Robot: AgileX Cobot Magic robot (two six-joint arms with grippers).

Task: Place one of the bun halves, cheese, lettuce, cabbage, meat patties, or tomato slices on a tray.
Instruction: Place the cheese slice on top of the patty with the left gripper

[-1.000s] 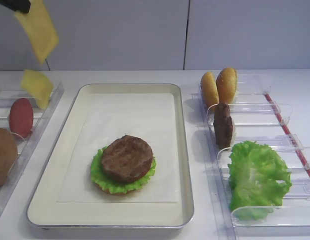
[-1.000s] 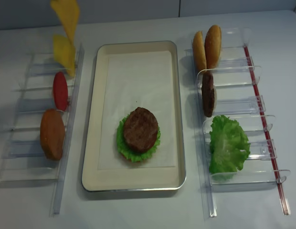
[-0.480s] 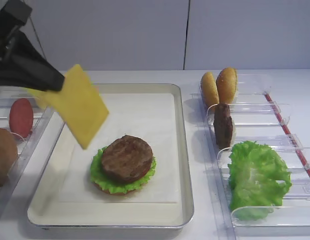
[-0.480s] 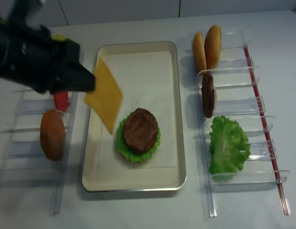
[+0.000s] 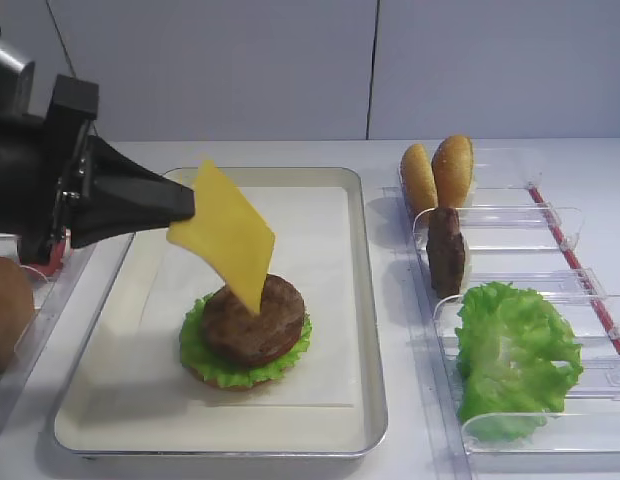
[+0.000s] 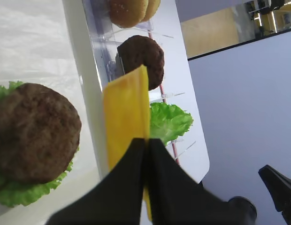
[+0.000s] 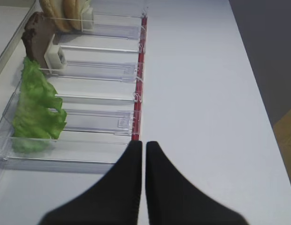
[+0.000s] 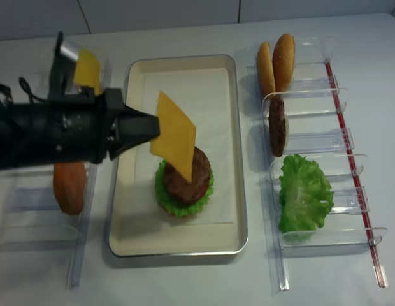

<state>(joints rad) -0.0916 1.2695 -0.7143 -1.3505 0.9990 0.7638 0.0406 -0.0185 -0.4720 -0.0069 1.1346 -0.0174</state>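
**A:** Hanging over the tray (image 5: 365, 300) right now is the left hand (image 5: 185, 207), pinched shut on one corner of a cheese slice (image 5: 226, 235), which tilts down with its low corner over the meat patty (image 5: 260, 322) on the tray. I can't tell whether it touches.

**B:** Count it off for me.

**A:** One patty on the tray, sitting on one ruffle of lettuce (image 5: 205, 360) with a sliver of bun under that. Over in the clear bins (image 5: 550, 225) on the right: two bun halves (image 5: 439, 172) standing on edge side by side, one more patty (image 5: 446, 250) upright, and one big heap of lettuce leaves (image 5: 515, 355). On the left, one rounded brown bun (image 8: 69, 186), and a second yellow slice (image 8: 87, 69) peeking out behind the arm.

**B:** The right hand?

**A:** The right hand (image 7: 143, 150), seen only from its own wrist camera, is closed and empty, jaws pressed together, hovering over the bare desk (image 7: 197, 93) beside the bins.

**B:** Any labels, any writing?

**A:** None I can read anywhere.

**B:** What's hidden?

**A:** The arm blocks most of the left bins, and the left bun is cut off by the frame edge in the front view.
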